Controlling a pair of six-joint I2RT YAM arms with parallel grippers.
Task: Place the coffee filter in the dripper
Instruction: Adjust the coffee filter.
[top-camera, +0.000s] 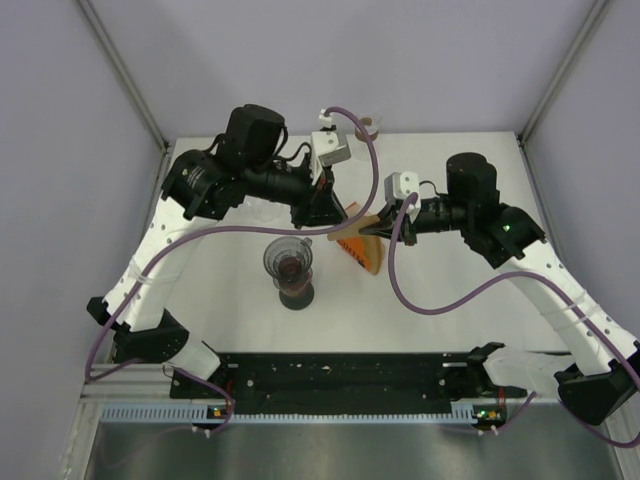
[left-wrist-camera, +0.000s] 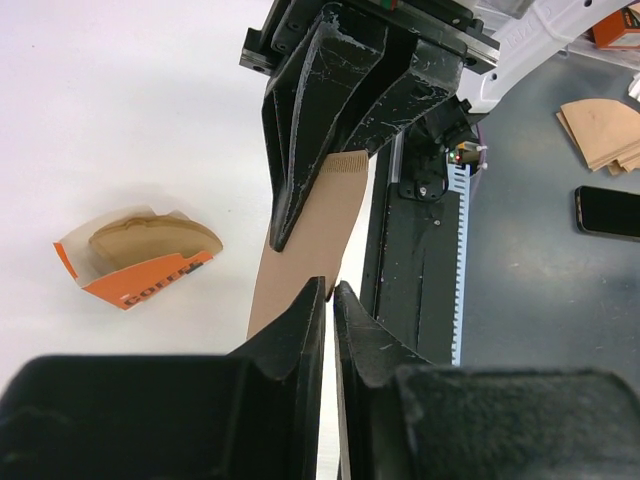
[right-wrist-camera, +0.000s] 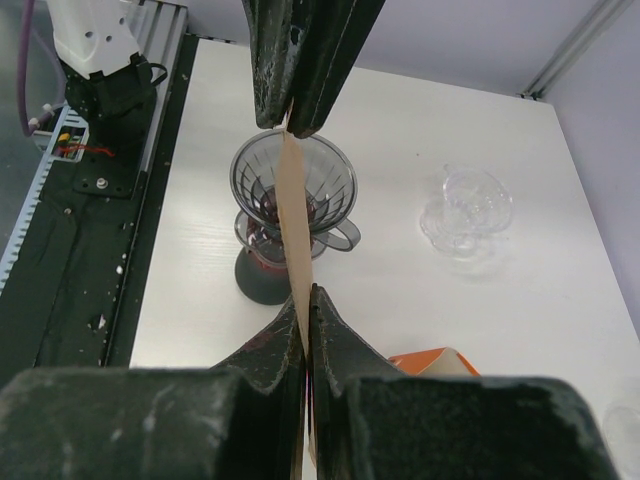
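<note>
Currently I see the coffee filter (right-wrist-camera: 292, 210) up in the air between my two arms, not in the dripper (right-wrist-camera: 335, 180). My right hand (right-wrist-camera: 306, 298) is clamped flat on one end of the brown paper, its fingers pressed together with the sheet between them. My left hand (left-wrist-camera: 331, 292) meets the opposite end. Its fingers stand slightly apart, with a thin slit of white table (right-wrist-camera: 430, 120) showing between them. The paper's edge sits right at their tips, and I cannot tell whether the pads touch it. The filter looks folded flat, seen edge-on from the right wrist and as a tan strip from the left. The dripper stands upright on its dark base near the middle of the table. From above, the filter hangs to the right of the dripper and a little beyond it, apart from its rim. An orange filter box (left-wrist-camera: 140, 265) lies on the table just right of the dripper, open, with more brown filters inside. A clear glass piece (right-wrist-camera: 465, 208) sits farther off on the table.
</note>
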